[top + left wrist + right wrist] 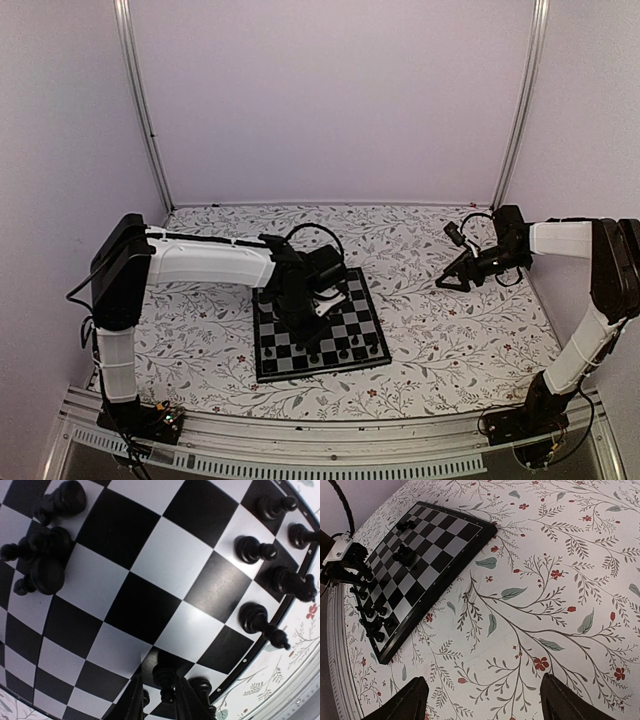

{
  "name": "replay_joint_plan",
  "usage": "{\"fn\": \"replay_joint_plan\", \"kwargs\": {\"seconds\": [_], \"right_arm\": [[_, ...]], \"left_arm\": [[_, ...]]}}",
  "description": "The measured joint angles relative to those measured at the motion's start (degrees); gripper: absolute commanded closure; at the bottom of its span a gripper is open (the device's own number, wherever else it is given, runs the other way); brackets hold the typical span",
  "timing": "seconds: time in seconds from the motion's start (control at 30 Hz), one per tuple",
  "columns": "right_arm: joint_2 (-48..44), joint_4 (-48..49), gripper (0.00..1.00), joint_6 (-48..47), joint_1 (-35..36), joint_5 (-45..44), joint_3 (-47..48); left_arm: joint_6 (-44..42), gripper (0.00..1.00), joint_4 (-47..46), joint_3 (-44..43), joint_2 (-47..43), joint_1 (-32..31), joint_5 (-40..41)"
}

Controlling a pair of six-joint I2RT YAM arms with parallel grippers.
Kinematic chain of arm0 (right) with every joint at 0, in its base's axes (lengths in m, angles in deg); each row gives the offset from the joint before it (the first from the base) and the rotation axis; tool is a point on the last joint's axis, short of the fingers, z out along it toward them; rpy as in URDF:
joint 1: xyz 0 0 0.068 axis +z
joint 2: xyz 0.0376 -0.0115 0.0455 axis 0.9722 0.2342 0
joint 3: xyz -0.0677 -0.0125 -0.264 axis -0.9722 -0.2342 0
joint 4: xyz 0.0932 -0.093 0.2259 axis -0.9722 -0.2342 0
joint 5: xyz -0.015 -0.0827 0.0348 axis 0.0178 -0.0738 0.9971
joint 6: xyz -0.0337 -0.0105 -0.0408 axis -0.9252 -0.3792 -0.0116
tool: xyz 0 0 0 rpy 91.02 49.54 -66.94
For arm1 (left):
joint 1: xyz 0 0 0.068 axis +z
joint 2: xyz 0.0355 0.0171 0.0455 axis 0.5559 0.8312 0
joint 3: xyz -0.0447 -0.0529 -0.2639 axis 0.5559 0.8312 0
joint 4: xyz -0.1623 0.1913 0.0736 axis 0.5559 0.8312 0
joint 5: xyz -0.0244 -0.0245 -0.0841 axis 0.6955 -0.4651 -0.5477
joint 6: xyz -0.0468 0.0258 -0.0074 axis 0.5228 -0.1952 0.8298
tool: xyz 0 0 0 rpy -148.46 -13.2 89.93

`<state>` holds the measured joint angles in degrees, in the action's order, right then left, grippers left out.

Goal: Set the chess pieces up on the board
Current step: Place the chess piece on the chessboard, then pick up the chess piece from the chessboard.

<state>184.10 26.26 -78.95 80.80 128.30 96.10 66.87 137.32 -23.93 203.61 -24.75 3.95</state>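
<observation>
now, left pincer [161,690] straddling piece [165,676], right pincer [483,680] agape

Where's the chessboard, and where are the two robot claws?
chessboard [447,532], right wrist view, a bare square
left claw [161,692], left wrist view, between its fingertips
right claw [485,700], right wrist view, between its fingertips

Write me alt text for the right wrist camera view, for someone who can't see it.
The right gripper hangs open and empty over a floral table cover. At upper left lies the board, with black chess pieces crowded along one edge and a few more further in.
</observation>
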Motion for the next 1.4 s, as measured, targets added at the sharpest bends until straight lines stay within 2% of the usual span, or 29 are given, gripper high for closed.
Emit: {"fn": "replay_joint_plan", "kwargs": {"seconds": [0.07, 0.17, 0.3, 0.53, 0.7, 0.8, 1.03, 1.4], "right_arm": [[0.0, 0.0, 0.19, 0.0, 0.11, 0.0, 0.0], [0.0, 0.0, 0.19, 0.02, 0.15, 0.02, 0.02], [0.0, 0.0, 0.18, 0.02, 0.15, 0.04, 0.02], [0.0, -0.04, 0.18, 0.02, 0.15, 0.0, 0.02], [0.0, -0.04, 0.18, 0.02, 0.15, 0.0, 0.02], [0.02, -0.07, 0.18, 0.02, 0.15, 0.0, 0.02], [0.11, -0.11, 0.18, 0.0, 0.15, -0.04, 0.02], [1.25, -0.37, 0.18, -0.28, 0.15, -0.07, 0.11]], "left_arm": [[-0.02, 0.72, 0.76, -1.09, -0.22, 0.0, 0.96], [-0.63, 0.63, 1.05, -3.02, -1.84, 0.02, 2.97], [-1.86, 0.61, 0.44, -3.28, -7.17, 1.09, 6.12], [-2.82, 0.58, 2.4, -4.63, -6.78, 10.03, 11.5], [-5.33, 0.57, 2.49, -3.61, -4.66, 14.47, 11.82], [-7.34, 0.5, 2.32, -3.56, -3.45, 16.2, 10.88], [-10.67, 0.51, 1.64, -3.58, 1.46, 18.91, 7.06], [-13.42, 0.59, 0.15, -6.01, 5.62, 20.35, 6.75]]}}
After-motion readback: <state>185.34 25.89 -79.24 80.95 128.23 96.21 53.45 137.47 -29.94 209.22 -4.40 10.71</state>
